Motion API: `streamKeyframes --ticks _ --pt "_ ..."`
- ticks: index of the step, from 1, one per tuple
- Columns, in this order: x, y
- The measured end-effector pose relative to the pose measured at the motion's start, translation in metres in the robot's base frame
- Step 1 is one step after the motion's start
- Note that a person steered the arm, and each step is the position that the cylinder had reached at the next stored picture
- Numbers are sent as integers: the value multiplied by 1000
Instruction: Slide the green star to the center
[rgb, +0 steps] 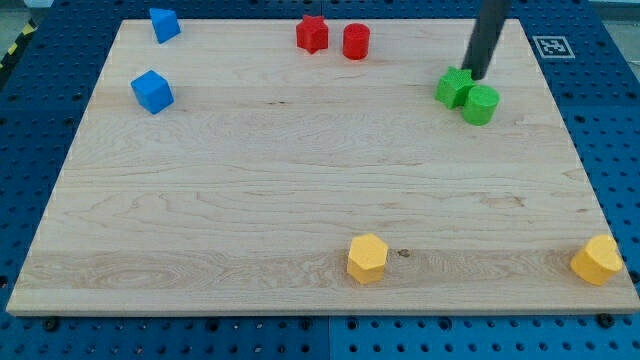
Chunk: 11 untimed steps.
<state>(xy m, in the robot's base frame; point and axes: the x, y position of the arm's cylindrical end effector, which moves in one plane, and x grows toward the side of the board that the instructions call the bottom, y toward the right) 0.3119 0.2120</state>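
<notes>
The green star (454, 88) lies on the wooden board (300, 170) at the view's upper right. A green cylinder (481, 104) touches it on its lower right side. My tip (476, 77) sits just right of and above the star, at its upper right edge and right above the cylinder. The dark rod rises from there out of the view's top.
A red star (312, 34) and a red cylinder (356, 41) stand at the view's top middle. Two blue blocks (164, 24) (152, 91) are at the upper left. A yellow hexagon (367, 258) and another yellow block (597, 260) lie along the bottom.
</notes>
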Motion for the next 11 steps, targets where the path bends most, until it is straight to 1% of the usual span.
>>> streamKeyframes --ticks 1,2,3,4,5,6,11 --pt "28 1" --pt "45 -34" --pt "45 -65" --pt "45 -68" --pt "41 -44" --pt "27 -43" --pt "24 -228"
